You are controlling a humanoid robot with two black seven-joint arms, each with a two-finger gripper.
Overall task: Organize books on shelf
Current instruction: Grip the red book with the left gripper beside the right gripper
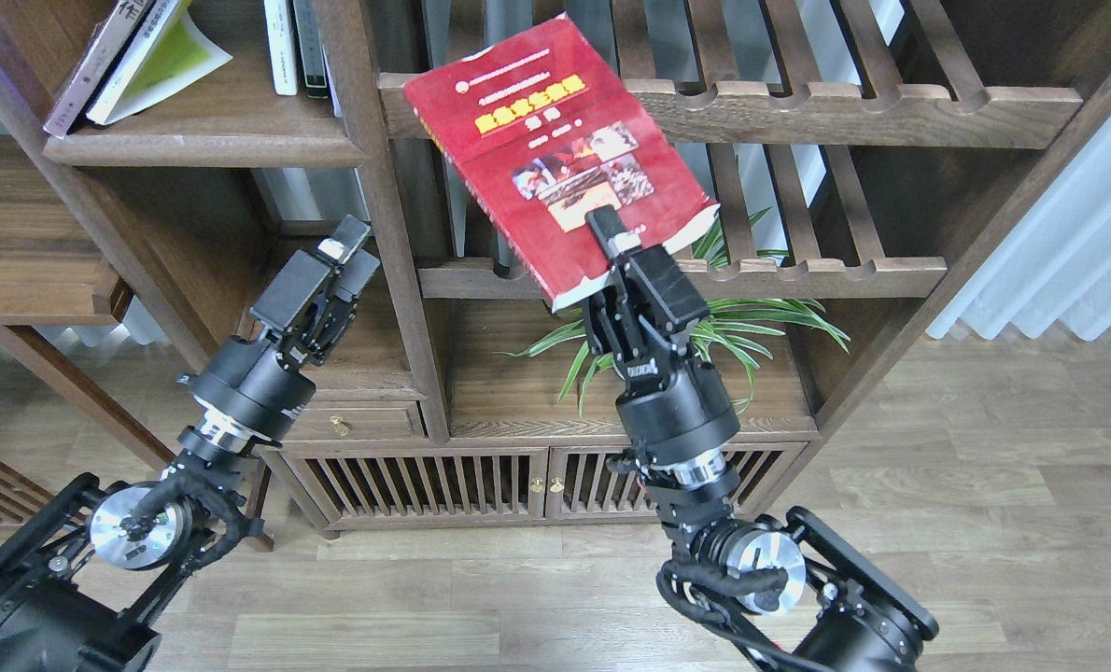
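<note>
While the red paperback is in transit, its slot on the solid dark-brown wooden shelf [205, 140] remains unfilled.
Left to right: two leaning paperbacks, maroon [98, 58] and lime-yellow [165, 58], lie on that shelf; my left gripper [336, 266] hangs below, its finger state unclear; my right gripper [611, 257] pinches the red paperback's [555, 154] lower edge before the slatted rack [854, 103]. I would lower it and bring it to my left gripper, clearing the post.

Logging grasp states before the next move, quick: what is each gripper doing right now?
Left gripper: holds nothing; open or shut cannot be told.
Right gripper: shut on the red book, gripping its lower edge.
</note>
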